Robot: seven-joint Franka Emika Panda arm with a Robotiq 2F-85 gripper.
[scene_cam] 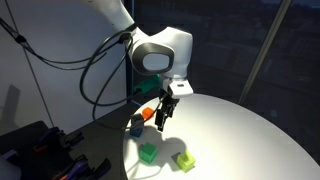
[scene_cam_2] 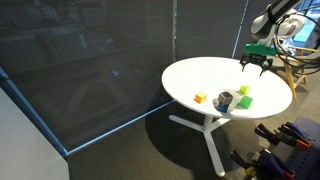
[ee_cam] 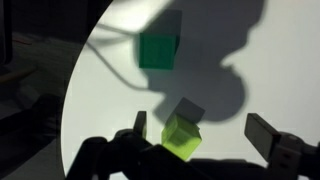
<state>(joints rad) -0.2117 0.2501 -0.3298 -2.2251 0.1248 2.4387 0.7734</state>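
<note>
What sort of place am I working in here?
Likely an office or lab: a round white pedestal table, a tall glass wall beside it, and loose cables hanging nearby.

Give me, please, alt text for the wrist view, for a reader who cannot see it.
The open gripper hangs over a white round table; between its fingers show a lime-green block and its grey shadow close behind it. A darker green block lies farther off, by the edge of the arm's broad shadow.
</note>
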